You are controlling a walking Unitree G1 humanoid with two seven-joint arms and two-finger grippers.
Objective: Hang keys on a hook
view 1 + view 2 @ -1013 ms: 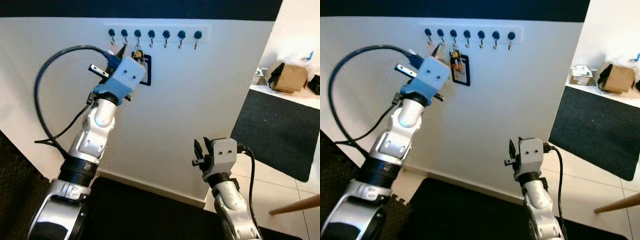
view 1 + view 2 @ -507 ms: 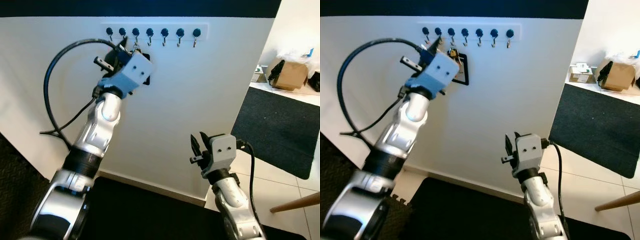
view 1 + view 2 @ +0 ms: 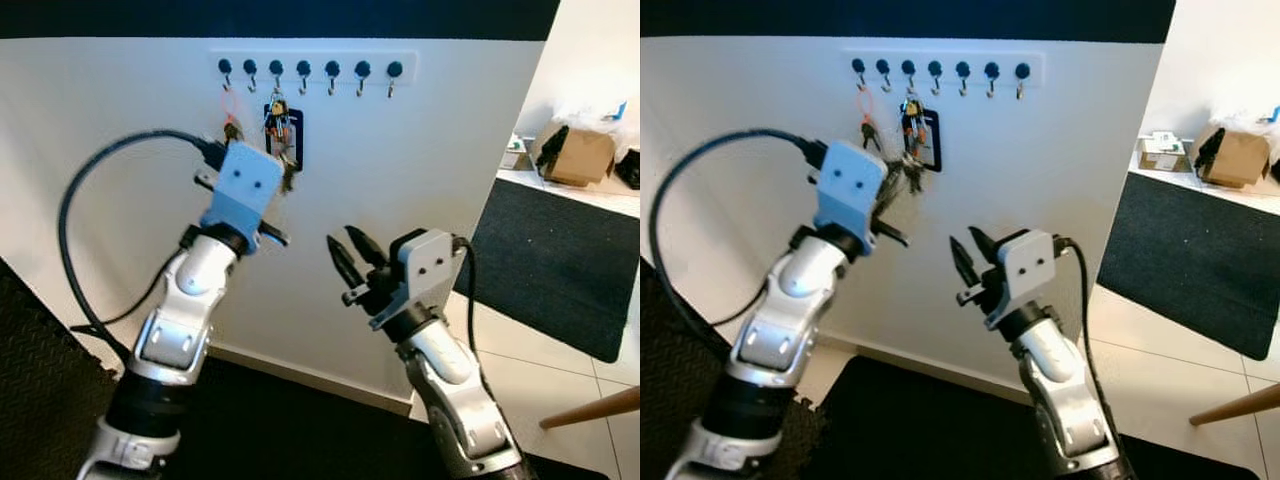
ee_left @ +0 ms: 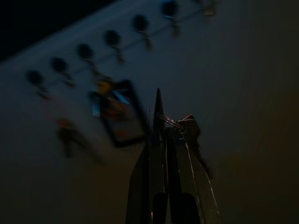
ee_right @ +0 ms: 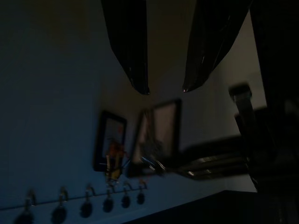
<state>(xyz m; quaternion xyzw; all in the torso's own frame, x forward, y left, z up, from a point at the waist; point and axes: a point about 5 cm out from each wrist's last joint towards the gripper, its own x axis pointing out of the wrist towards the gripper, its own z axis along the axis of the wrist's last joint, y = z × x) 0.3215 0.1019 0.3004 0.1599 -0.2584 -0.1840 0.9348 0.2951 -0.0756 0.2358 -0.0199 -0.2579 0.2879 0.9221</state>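
A white rail with several blue-knobbed hooks (image 3: pixel 303 68) runs along the top of the white wall. A key on a red ring (image 3: pixel 230 104) hangs from the leftmost hook. A bunch of keys (image 3: pixel 287 168) with a black-framed tag (image 3: pixel 290 140) hangs from the third hook. My left gripper (image 3: pixel 283 180) is just below the tag, its blue-white wrist housing in front of it. In the left wrist view the left gripper (image 4: pixel 170 126) is shut on the lower keys (image 4: pixel 188 125). My right gripper (image 3: pixel 350 252) is raised before the wall, lower right of the keys, open and holding nothing.
A black cable (image 3: pixel 85 215) loops out to the left of my left arm. On the right, past the wall's edge, lie a dark mat (image 3: pixel 560 260) on tiled floor, a brown box (image 3: pixel 580 155) and a wooden pole (image 3: pixel 590 408).
My left gripper has dropped from the hook rail to below the tag, uncovering the red-ringed key. My right arm has risen and swung toward the wall, its fingers spread.
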